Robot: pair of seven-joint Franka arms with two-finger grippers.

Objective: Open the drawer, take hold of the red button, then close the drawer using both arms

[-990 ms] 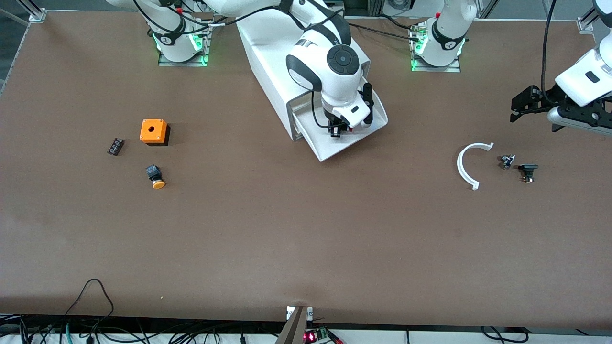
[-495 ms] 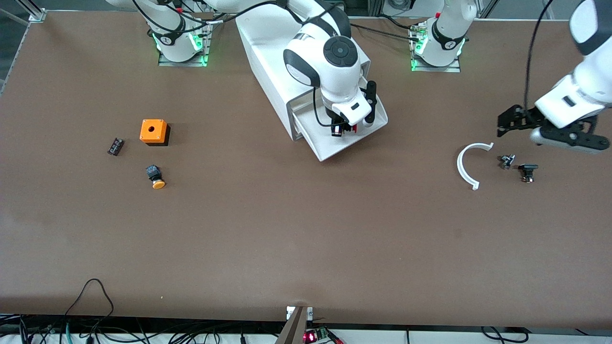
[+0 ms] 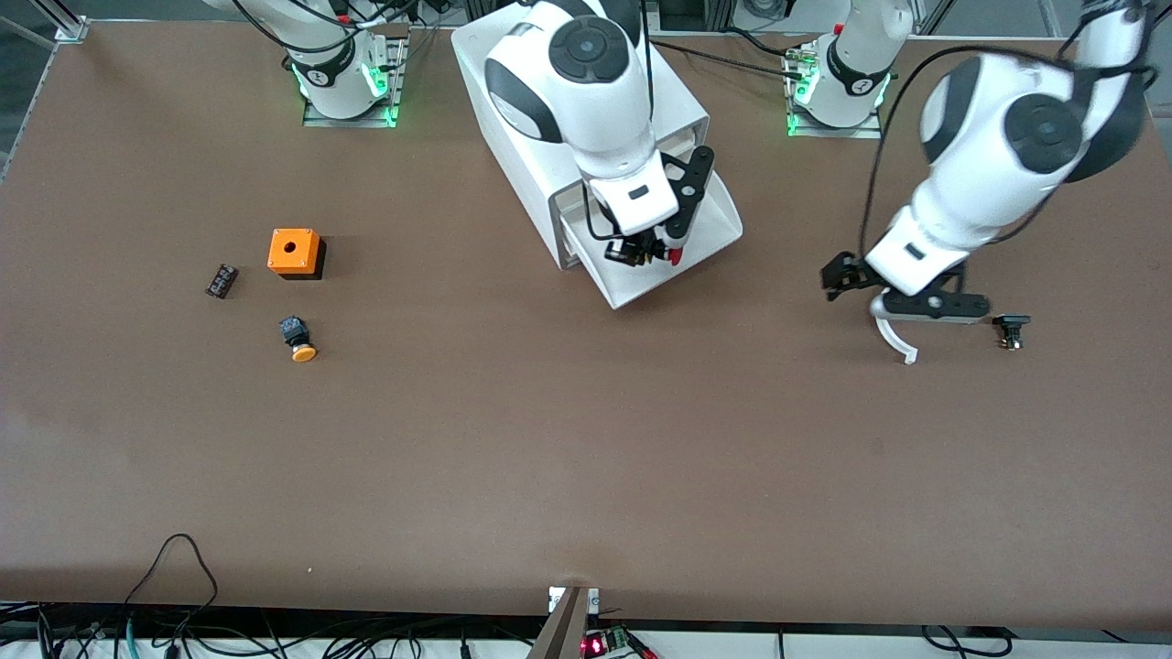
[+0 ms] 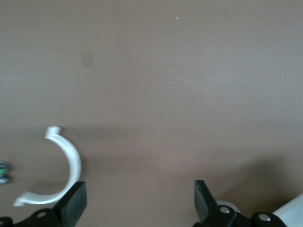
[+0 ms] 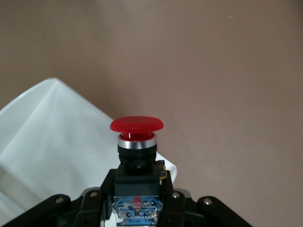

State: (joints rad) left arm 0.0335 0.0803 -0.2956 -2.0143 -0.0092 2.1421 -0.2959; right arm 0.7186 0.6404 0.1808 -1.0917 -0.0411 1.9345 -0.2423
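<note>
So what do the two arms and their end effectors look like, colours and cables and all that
Both arms are glossy white with rounded shells, black bands at the joints and round black caps. Black cables loop along them. The right end effector and the left end effector are black, two-fingered, with blocky fingers on bolted black brackets. Green lights glow at both bases.
</note>
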